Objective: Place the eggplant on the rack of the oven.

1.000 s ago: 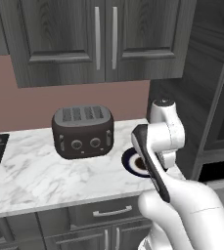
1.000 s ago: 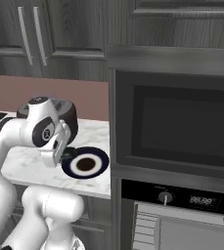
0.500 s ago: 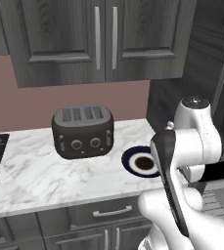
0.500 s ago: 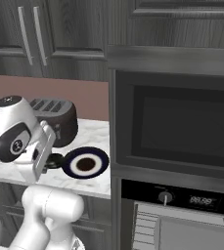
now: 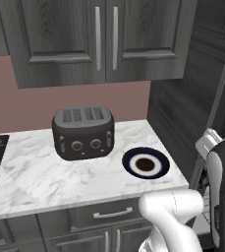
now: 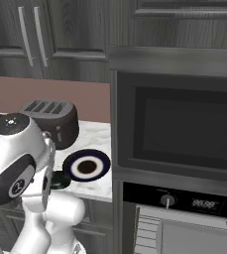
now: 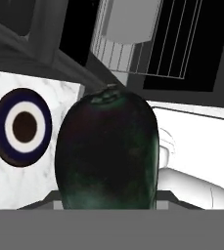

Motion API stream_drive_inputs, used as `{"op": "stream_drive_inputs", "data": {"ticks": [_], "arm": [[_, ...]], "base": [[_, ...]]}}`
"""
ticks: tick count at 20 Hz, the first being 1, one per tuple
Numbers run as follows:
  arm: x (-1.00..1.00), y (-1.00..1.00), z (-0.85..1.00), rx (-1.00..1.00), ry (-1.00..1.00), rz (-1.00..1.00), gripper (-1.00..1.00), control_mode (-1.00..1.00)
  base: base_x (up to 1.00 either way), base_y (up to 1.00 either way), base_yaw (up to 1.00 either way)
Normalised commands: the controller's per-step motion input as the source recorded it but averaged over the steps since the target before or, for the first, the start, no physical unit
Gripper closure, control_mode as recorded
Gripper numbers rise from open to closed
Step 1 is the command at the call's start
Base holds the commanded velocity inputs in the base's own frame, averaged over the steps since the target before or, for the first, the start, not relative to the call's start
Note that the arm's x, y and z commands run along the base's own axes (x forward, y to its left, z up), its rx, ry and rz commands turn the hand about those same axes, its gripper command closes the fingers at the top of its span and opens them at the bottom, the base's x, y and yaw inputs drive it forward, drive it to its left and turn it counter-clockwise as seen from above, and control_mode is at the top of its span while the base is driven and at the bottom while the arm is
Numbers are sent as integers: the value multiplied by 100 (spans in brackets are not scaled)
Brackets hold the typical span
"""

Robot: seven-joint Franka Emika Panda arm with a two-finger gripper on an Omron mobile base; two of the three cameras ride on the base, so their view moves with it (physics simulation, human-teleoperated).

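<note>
The eggplant (image 7: 107, 151), glossy dark purple-black with a greenish stem end, stands large in the hand view with my gripper (image 7: 107, 197) shut on it; its bulk hides the fingertips. From the right base view the eggplant (image 6: 61, 179) peeks out beside my arm, in front of the counter's edge and left of the oven (image 6: 184, 134). The oven's lower part stands open. Thin wires of the rack (image 7: 171, 49) cross its dark cavity, beyond the eggplant in the hand view.
A dark four-slot toaster (image 5: 83, 133) sits on the marble counter (image 5: 30, 177). Right of it lies a blue-rimmed plate (image 5: 145, 164) with a brown centre. Dark wood panels (image 5: 182, 103) frame the oven. Wall cabinets (image 5: 104, 39) hang above.
My arm has swung from above the plate to the right and down, off the counter towards the oven, with the eggplant still held. The toaster and plate have not moved.
</note>
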Motion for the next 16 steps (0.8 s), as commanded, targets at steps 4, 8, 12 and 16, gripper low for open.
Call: {"op": "stream_drive_inputs", "data": {"ticks": [4, 8, 12, 16], "arm": [[-44, -88, 0, 18, -10, 11, 100, -100], [-18, -88, -12, 11, -10, 12, 100, -100], [3, -99, -45, 0, -11, 20, 100, -100], [12, -100, -85, -3, -16, 24, 100, -100]], "base": [[0, 0, 0], [0, 0, 0], [0, 0, 0], [0, 0, 0]]}}
